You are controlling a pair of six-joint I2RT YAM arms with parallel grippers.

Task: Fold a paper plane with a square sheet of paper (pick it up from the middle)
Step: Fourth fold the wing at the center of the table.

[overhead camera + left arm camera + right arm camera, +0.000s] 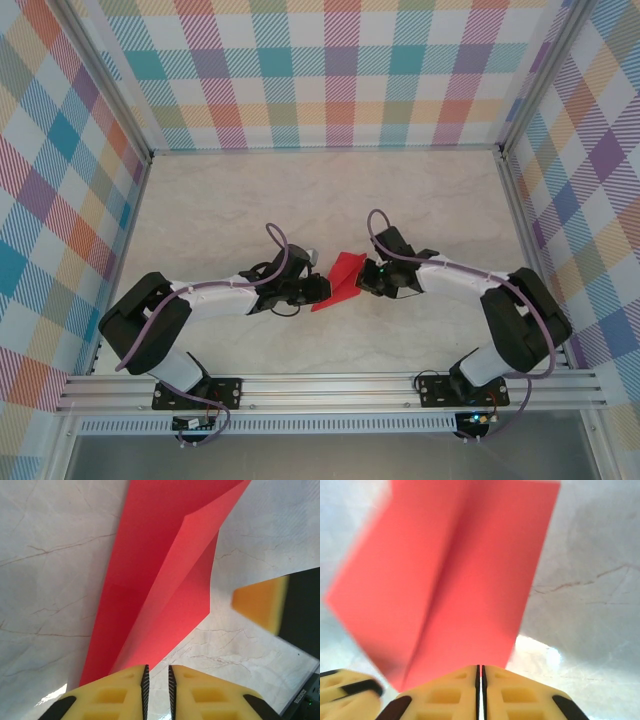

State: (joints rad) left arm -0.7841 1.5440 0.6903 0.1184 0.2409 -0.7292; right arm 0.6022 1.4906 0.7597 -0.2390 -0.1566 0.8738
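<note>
The red paper plane lies folded between the two grippers near the table's middle, one layered wing raised off the marble. In the left wrist view the paper plane stretches away from my left gripper. Its jaws stand a narrow gap apart with bare table between them, the paper's near corner just left of the gap. My left gripper is at the plane's left edge, my right gripper at its right edge. In the right wrist view my right gripper is shut to a hairline slit, and the blurred paper plane runs under its tips.
White marble table with checked walls on three sides and a metal rail along the near edge. The other arm's yellow fingers come in from the right of the left wrist view.
</note>
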